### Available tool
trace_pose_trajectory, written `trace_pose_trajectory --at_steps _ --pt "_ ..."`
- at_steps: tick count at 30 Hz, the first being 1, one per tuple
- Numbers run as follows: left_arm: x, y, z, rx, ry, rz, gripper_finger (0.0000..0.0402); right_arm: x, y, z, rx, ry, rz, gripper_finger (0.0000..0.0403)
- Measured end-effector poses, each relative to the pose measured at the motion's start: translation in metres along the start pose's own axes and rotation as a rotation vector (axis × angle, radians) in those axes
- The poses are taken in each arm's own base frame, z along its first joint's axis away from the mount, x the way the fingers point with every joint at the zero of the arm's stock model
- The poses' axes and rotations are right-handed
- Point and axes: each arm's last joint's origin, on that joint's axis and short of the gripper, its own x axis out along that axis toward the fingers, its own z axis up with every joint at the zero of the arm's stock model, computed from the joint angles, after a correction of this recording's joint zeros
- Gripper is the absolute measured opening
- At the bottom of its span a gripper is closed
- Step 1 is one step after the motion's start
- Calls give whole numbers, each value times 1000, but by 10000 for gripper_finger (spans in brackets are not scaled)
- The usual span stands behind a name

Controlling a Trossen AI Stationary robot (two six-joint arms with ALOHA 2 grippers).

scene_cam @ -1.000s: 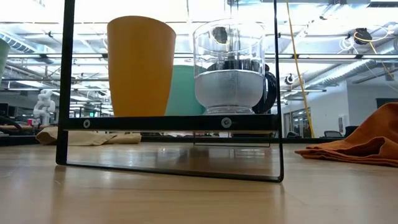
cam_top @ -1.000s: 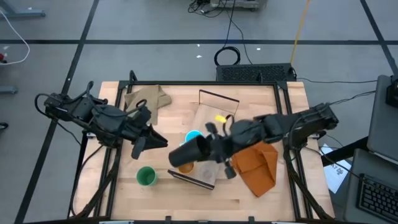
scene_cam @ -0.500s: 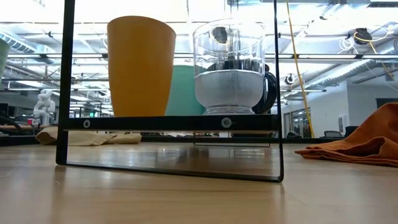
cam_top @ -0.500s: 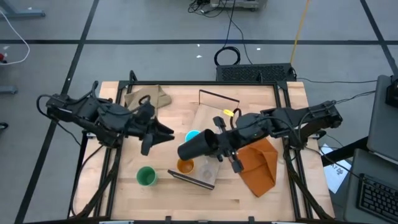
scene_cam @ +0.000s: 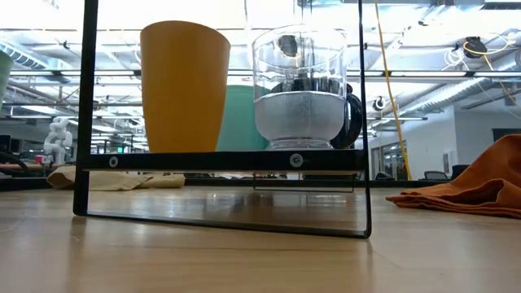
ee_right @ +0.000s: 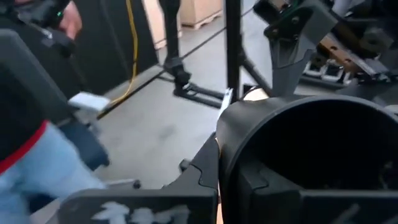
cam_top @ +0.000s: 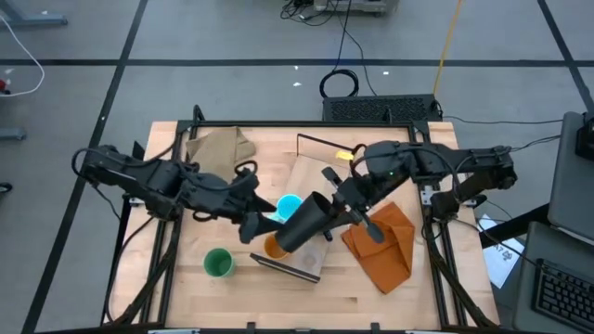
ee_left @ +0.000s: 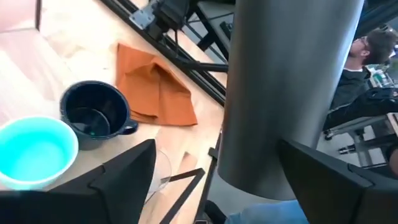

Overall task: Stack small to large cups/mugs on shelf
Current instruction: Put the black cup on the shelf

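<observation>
Left arm has swung in across the tabletop (cam_top: 167, 278); left claw (cam_top: 252, 223) spread wide beside the black cup (cam_top: 302, 223). Right claw (cam_top: 327, 209) clamps that cup, tilted over the shelf (cam_top: 306, 176), near orange cup (cam_top: 275, 248) and light-blue mug (cam_top: 288, 204). Likely a handover. Green cup (cam_top: 218, 263) apart. Navy mug hidden from overhead; clear cup (scene_cam: 299, 85) plain only in low view.

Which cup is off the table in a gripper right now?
The black cup, carried tilted by the right gripper above the shelf. The green cup, orange cup and light-blue mug all stand free.
</observation>
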Motion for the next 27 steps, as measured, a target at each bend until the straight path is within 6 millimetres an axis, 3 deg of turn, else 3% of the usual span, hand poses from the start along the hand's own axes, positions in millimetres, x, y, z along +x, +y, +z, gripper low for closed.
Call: trace_pose_trajectory --at_steps 13,22,27 --pt "6 -12 -1 -104 50 -145 314 14 -12 -11 11 64 152 0" --pt "13 -20 -10 -151 116 -194 328 9 -23 -7 60 11 260 0" --pt "19 -23 -14 -164 144 -212 329 16 -26 -9 98 -35 342 0"
